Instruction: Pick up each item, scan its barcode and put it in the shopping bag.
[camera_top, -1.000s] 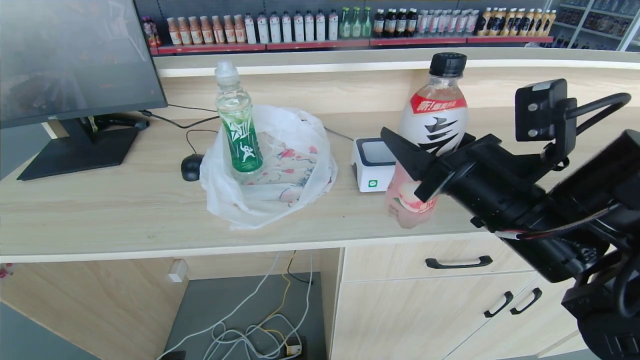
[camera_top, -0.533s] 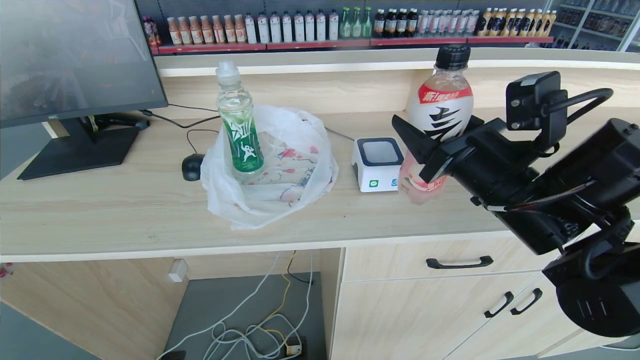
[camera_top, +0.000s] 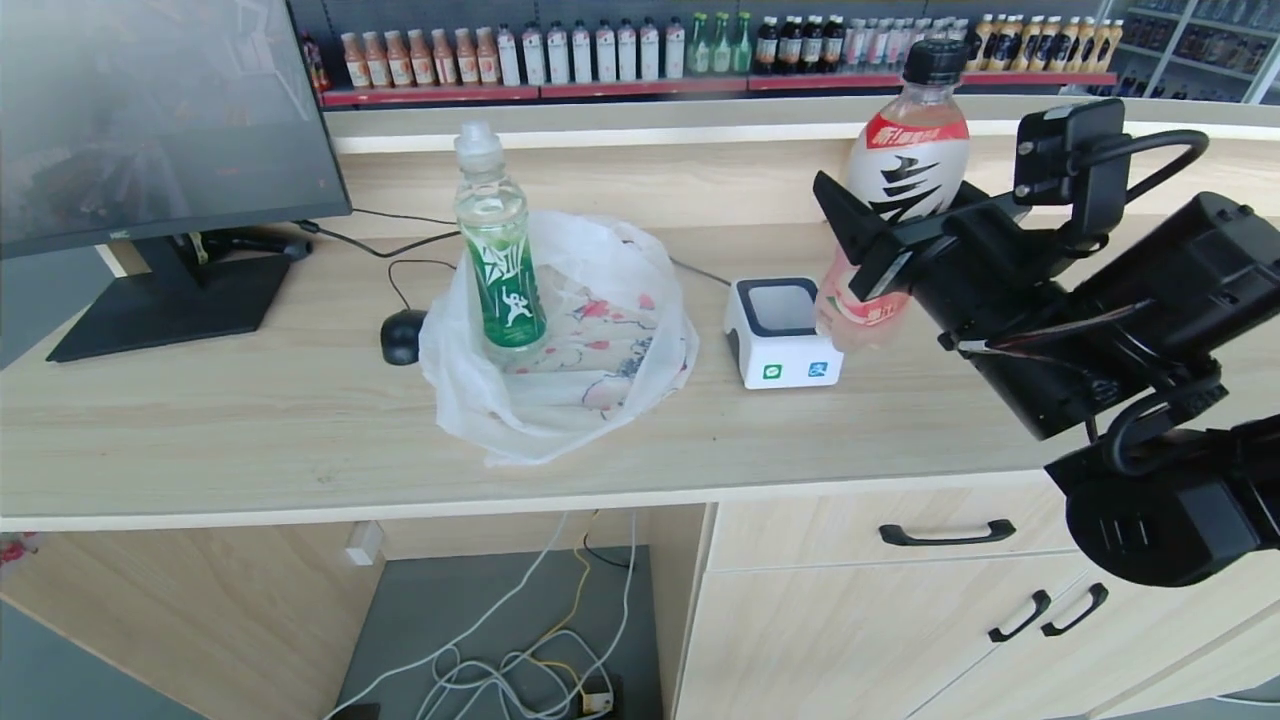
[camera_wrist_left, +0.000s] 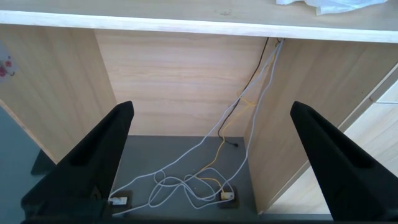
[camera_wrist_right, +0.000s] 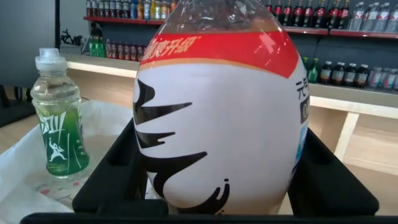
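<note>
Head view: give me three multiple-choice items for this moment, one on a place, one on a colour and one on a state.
1. Where is the green bottle?
A. Upright in the bag
B. On the scanner
C. Behind the monitor

2. What colour is the cap of the pink bottle?
A. White
B. Red
C. Black

3. What state is the right gripper in?
A. Open and empty
B. Shut on the pink bottle
C. Shut on nothing

Answers:
1 A: the white plastic lies around the bottle's foot.
2 C: the cap is black above a red label band.
3 B: black fingers clasp the bottle's sides and hold it off the counter.
</note>
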